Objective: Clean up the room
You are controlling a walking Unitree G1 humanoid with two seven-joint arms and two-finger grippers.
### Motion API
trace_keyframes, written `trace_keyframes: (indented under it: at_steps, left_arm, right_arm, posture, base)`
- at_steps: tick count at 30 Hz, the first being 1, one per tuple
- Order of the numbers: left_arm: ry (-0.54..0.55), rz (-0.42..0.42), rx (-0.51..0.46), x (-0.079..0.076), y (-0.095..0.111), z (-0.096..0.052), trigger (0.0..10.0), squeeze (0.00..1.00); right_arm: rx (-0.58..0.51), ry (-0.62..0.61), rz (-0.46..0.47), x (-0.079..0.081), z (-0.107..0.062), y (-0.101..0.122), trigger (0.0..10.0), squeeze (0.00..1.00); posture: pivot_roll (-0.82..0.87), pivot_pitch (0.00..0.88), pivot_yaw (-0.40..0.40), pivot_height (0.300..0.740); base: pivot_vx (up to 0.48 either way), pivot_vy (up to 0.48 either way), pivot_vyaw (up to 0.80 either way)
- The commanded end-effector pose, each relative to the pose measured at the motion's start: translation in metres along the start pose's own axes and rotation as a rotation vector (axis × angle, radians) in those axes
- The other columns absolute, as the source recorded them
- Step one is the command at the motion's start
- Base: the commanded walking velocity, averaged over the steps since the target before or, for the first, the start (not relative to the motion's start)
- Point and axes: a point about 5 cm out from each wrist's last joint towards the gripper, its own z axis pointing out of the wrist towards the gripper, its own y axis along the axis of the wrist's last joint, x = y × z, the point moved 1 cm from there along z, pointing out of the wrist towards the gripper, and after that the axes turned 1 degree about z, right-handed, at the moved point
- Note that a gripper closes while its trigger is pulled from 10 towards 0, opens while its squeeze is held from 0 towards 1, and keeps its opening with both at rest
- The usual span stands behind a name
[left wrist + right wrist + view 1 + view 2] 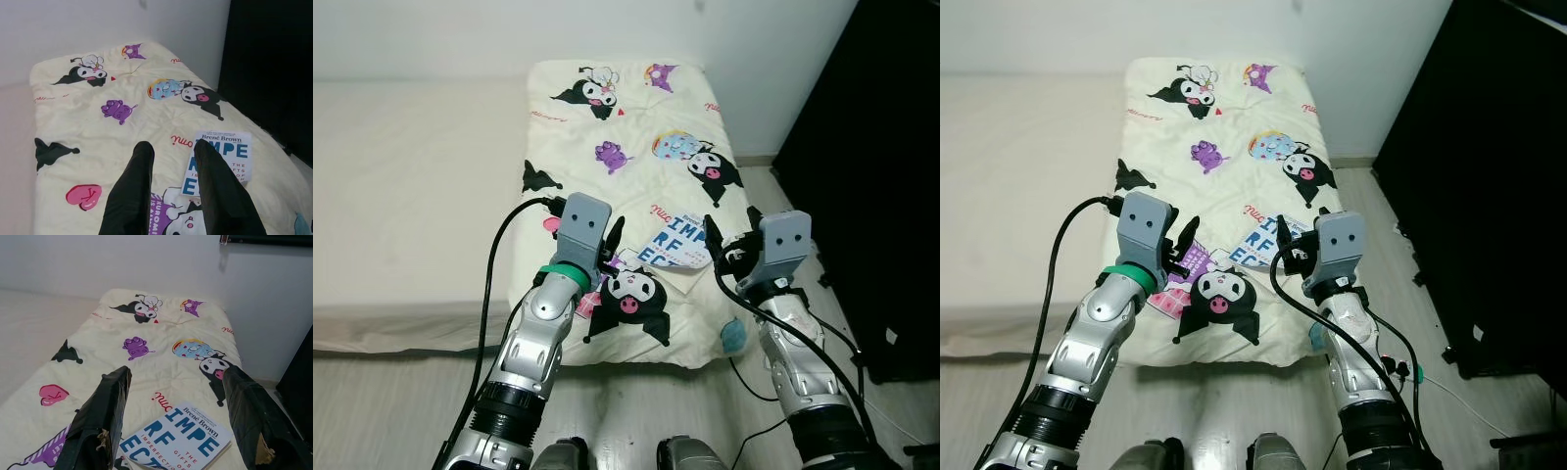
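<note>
Flat on the quilt (626, 137), the book (677, 242) lies diagonally (both tools gape empty).

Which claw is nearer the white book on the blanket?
Right. The right claw hangs open at the book's right edge; the left claw hangs open farther off on its other side.

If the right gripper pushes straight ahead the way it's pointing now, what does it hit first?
Most likely the wall beyond the cartoon-print blanket; the book lies below the right gripper's level path, though depth is uncertain.
</note>
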Motion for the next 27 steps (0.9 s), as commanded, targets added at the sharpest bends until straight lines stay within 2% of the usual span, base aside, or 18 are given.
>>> trace_keyframes:
  at_steps: [1,14,27]
  left_arm:
    - [0.000,-0.001,0.041,-0.0010,-0.0106,-0.0029,10.0,0.00]
    - [0.001,0.003,0.049,-0.0007,-0.0130,-0.0041,10.0,0.00]
    - [0.001,0.004,0.052,-0.0009,-0.0140,-0.0049,10.0,0.00]
  right_arm:
    - [0.028,-0.018,0.006,-0.0027,-0.0029,-0.0064,10.0,0.00]
    - [0.032,-0.020,0.024,-0.0029,-0.0027,-0.0070,10.0,0.00]
    - [0.035,-0.019,0.028,-0.0034,-0.0024,-0.0074,10.0,0.00]
  posture:
    - [-0.05,0.050,0.055,0.720]
    - [-0.05,0.052,0.055,0.660]
    - [-0.05,0.049,0.052,0.625]
  base:
    - [0.000,0.000,0.00]
    - [0.000,0.000,0.00]
    - [0.000,0.000,0.00]
